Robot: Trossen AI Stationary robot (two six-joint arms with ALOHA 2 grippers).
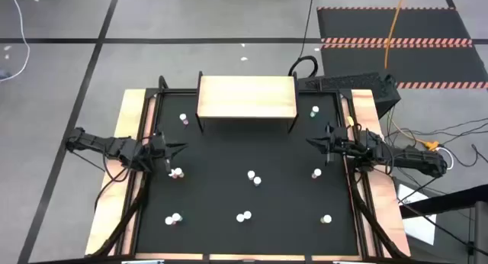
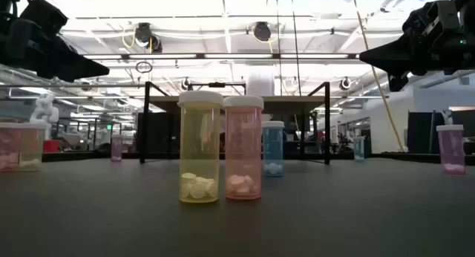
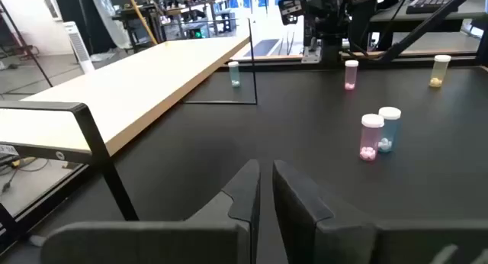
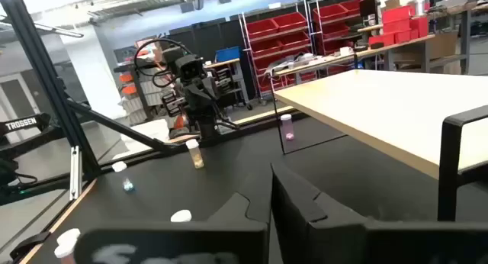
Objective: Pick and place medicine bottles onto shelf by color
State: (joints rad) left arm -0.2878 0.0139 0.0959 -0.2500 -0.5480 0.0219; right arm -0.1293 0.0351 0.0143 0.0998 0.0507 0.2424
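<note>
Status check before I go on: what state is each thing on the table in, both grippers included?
shelf: top bare, no bottles on it
medicine bottles: scattered on the black table, capped
yellow bottle: upright, capped, pills inside
pink bottle: upright beside it, capped, pills inside
left gripper: slightly open, empty, raised above the table
right gripper: shut, empty, raised above the table

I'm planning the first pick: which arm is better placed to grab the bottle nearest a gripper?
Probably left. In the high view the left gripper hangs just above a bottle pair, with the shelf bare. The right gripper has a bottle almost as near, so it's close.
</note>
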